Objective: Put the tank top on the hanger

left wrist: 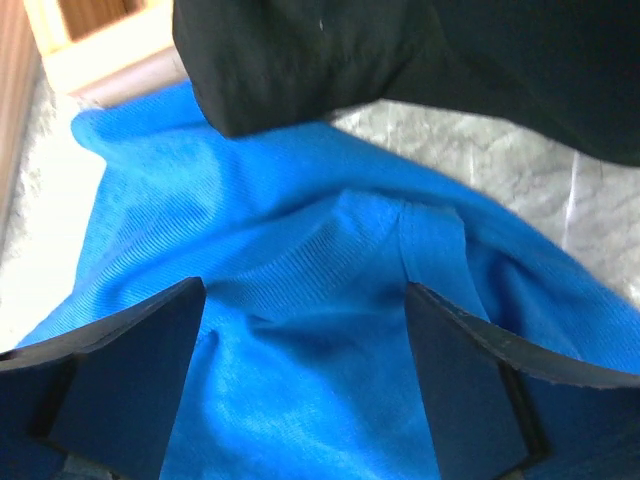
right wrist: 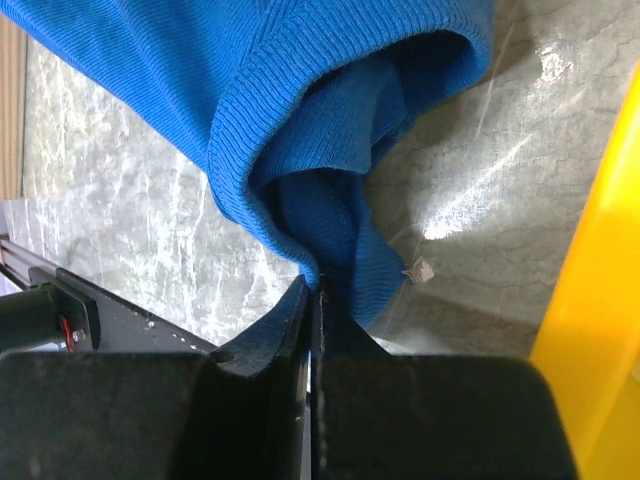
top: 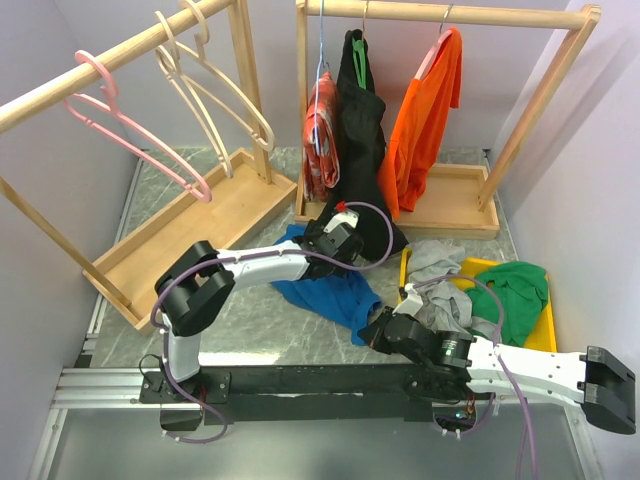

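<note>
Where right jaws meet, tank top (right wrist: 330, 140) sits.

The marble table (top: 260, 335) carries the blue tank top (top: 330, 292), a yellow tray (top: 546, 325) and two wooden racks (top: 190, 235).

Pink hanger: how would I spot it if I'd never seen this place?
Find the wooden rack on the left. The pink hanger hangs from its top rail, furthest left. It is the only pink one there; the cream hangers beside it are pale.
</note>
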